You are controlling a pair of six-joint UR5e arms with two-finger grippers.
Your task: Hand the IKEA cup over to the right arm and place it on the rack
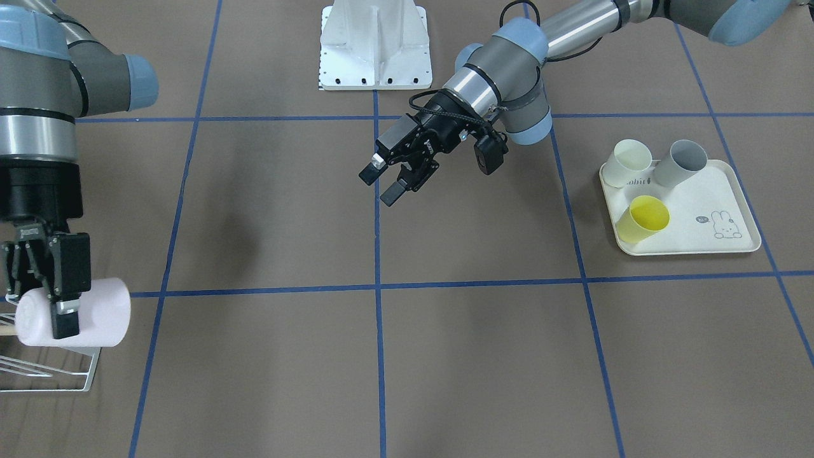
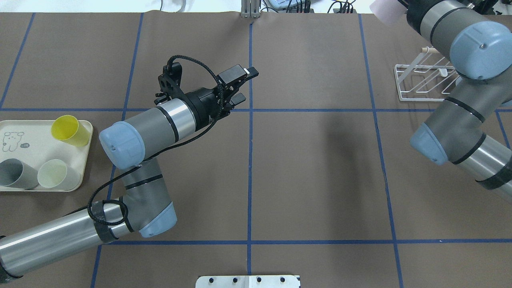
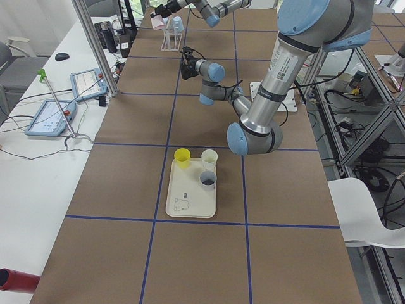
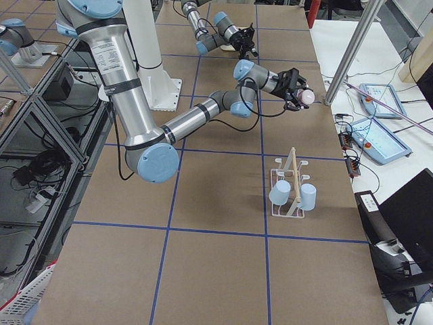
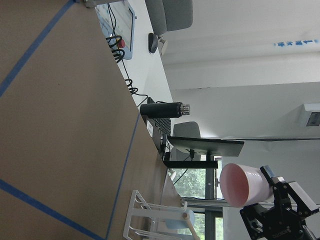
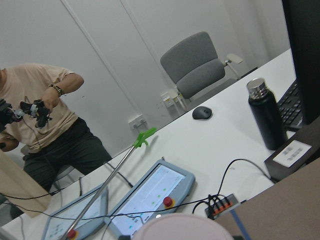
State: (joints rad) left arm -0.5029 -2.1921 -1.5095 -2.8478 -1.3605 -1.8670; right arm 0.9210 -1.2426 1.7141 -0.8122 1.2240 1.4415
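Note:
The IKEA cup (image 1: pixel 102 312), pale pink, lies on its side in the air with my right gripper (image 1: pixel 44 312) shut on it. The right arm (image 1: pixel 38 95) comes down from above, and the cup hangs over the near end of the white wire rack (image 1: pixel 70 381). In the exterior right view the rack (image 4: pixel 291 193) carries two light-blue cups (image 4: pixel 279 194) beside its wooden dowel. My left gripper (image 1: pixel 380 183) is open and empty above the table's middle, well away from the cup. The left wrist view shows the cup's open mouth (image 5: pixel 240 184).
A cream rabbit-print tray (image 1: pixel 718 245) on the left arm's side holds a yellow cup (image 1: pixel 642 219), a cream cup (image 1: pixel 626 162) and a grey cup (image 1: pixel 680 162). Beyond the table's far edge are a desk with pendants (image 6: pixel 150 197), a black bottle (image 6: pixel 265 120) and a person (image 6: pixel 45 130).

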